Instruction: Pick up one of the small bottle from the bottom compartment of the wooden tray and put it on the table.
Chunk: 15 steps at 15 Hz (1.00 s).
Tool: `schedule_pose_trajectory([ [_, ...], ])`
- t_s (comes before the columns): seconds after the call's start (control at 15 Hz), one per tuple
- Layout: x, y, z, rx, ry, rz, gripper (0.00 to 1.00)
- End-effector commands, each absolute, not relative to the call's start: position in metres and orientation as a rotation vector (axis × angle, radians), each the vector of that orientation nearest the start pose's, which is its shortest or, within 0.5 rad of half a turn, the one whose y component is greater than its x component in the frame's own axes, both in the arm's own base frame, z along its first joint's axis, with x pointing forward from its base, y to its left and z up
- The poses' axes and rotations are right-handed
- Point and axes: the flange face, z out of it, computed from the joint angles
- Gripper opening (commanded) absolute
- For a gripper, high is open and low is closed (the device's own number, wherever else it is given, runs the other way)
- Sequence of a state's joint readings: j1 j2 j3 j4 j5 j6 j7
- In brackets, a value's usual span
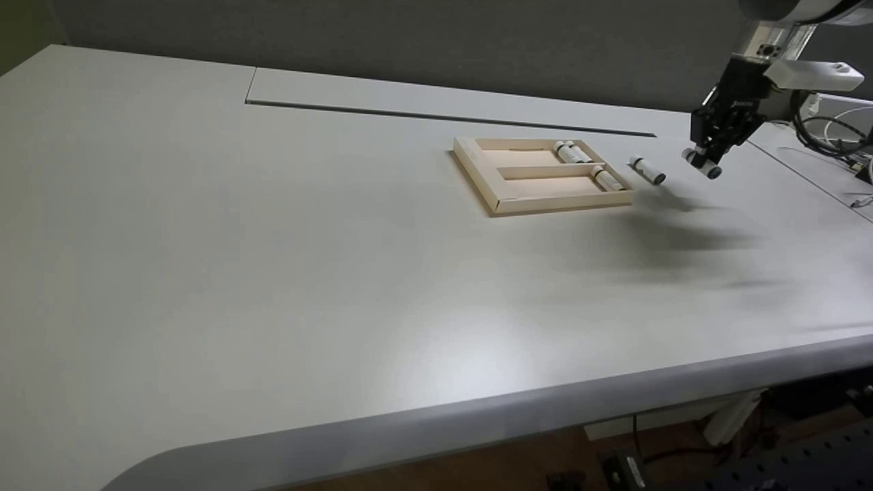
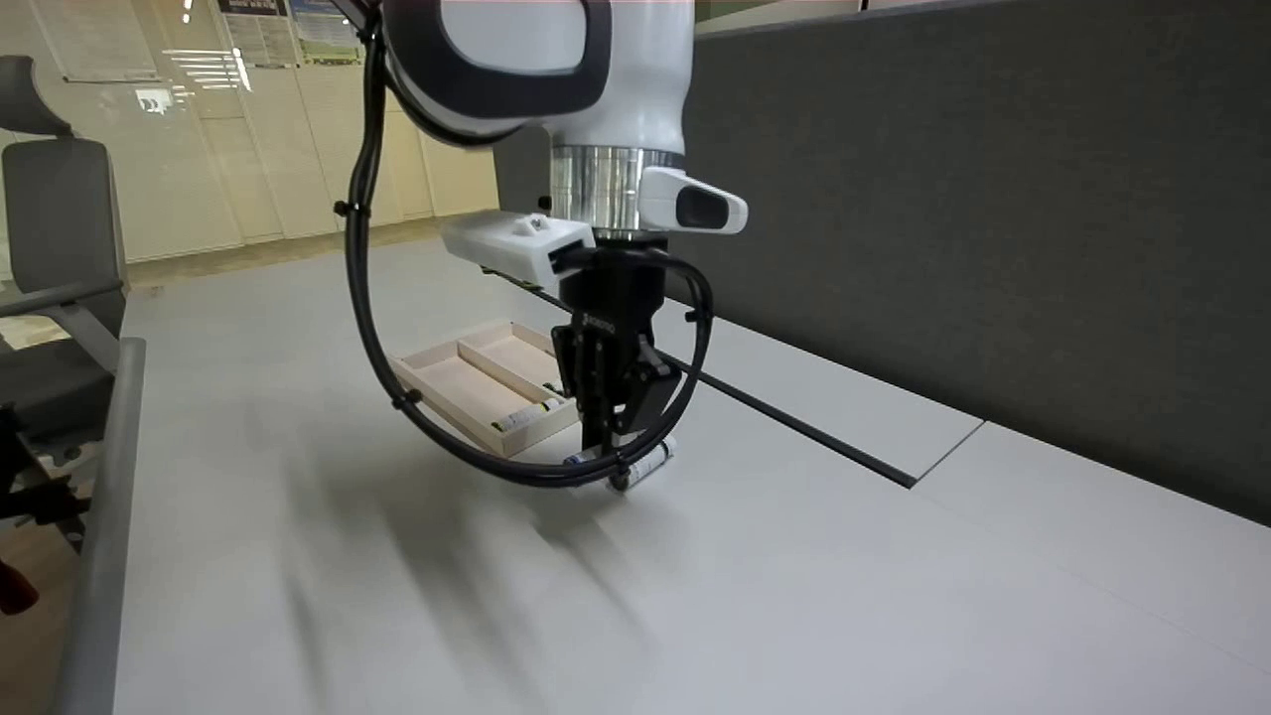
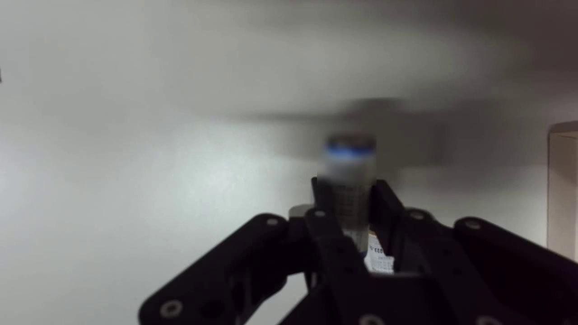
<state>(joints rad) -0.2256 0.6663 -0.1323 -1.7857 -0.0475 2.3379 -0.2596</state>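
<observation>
My gripper point(image 1: 701, 159) is shut on a small bottle point(image 1: 713, 171), whitish with a dark end. The bottle is held lengthwise level above the table point(image 1: 341, 273), its shadow apart from it. In the wrist view the fingers point(image 3: 348, 183) press both sides of the bottle point(image 3: 347, 169), which shows a blue ring. Another small bottle point(image 1: 646, 170) lies on the table between my gripper and the wooden tray point(image 1: 477, 174). The tray's near compartment holds one bottle point(image 1: 606, 179); the far one holds two point(image 1: 565, 152). In an exterior view, cable and fingers point(image 2: 616, 447) partly cover the held bottle.
The tray also shows beyond the arm in an exterior view point(image 2: 437, 402). A grey partition wall point(image 1: 382, 41) stands along the table's back. A dark groove point(image 1: 443, 117) runs before it. A black cable loop point(image 2: 362, 298) hangs from the arm.
</observation>
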Motion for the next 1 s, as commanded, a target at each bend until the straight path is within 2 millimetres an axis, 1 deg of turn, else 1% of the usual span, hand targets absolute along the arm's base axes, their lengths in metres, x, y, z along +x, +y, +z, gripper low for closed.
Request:
schedule_pose_trajectory([
  [0.0, 0.627, -0.222, 0.178, -3.22, 0.055, 0.143, 0.07],
  [0.2, 0.641, -0.218, 0.176, -3.233, 0.03, 0.063, 0.07],
  [0.4, 0.651, -0.22, 0.172, -3.236, 0.019, 0.013, 0.07],
  [0.67, 0.657, -0.226, 0.165, -3.232, 0.016, 0.004, 0.07],
  [0.93, 0.659, -0.239, 0.159, -3.223, 0.016, -0.004, 0.07],
])
